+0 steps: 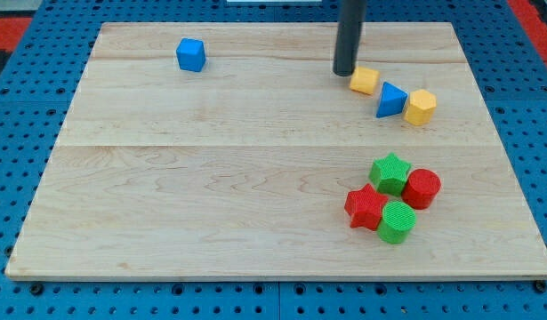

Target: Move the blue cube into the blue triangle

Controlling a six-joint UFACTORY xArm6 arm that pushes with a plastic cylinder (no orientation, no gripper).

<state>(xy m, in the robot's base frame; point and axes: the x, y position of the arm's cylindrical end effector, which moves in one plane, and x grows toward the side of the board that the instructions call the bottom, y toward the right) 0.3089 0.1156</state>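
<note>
The blue cube (191, 54) sits near the view's top left on the wooden board. The blue triangle (390, 99) lies at the upper right, between a small yellow block (364, 81) on its left and a yellow hexagonal block (421, 107) on its right. My tip (345, 72) rests on the board just left of the small yellow block, close to it or touching it. It is far to the right of the blue cube.
A cluster sits at the lower right: a green star (390, 172), a red cylinder (422, 188), a red star (366, 207) and a green cylinder (398, 221). The wooden board (211, 178) lies on a blue pegboard.
</note>
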